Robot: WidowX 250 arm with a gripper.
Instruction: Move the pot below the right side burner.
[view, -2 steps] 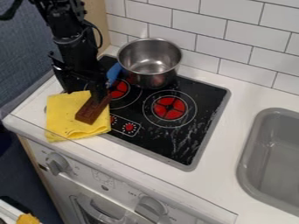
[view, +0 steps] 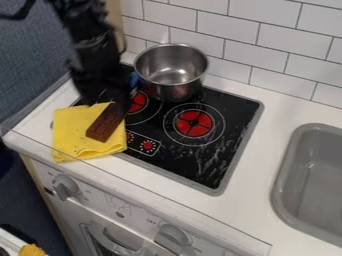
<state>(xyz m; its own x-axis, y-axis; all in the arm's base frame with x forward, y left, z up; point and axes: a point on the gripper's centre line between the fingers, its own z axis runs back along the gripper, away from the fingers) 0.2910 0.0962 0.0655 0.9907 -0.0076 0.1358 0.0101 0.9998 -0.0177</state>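
My gripper (view: 119, 102) hangs over the left part of the black stove top, close to the upper end of a brown bar on the yellow cloth. The steel pot (view: 172, 72) stands upright at the back of the stove, behind the burners, with a blue handle (view: 134, 78) on its left partly hidden by the arm. In front of the pot, the right side burner (view: 194, 123) is uncovered. Part of the left burner (view: 138, 101) shows beside my gripper.
A yellow cloth (view: 70, 137) lies at the stove's front left corner, with the brown bar (view: 105, 123) on it. The grey sink (view: 284, 187) is at the right. A tiled wall (view: 260, 37) rises behind the counter (view: 227, 205).
The arm has shifted a little to the right and now covers more of the blue handle. The pot, cloth and brown bar are unmoved.
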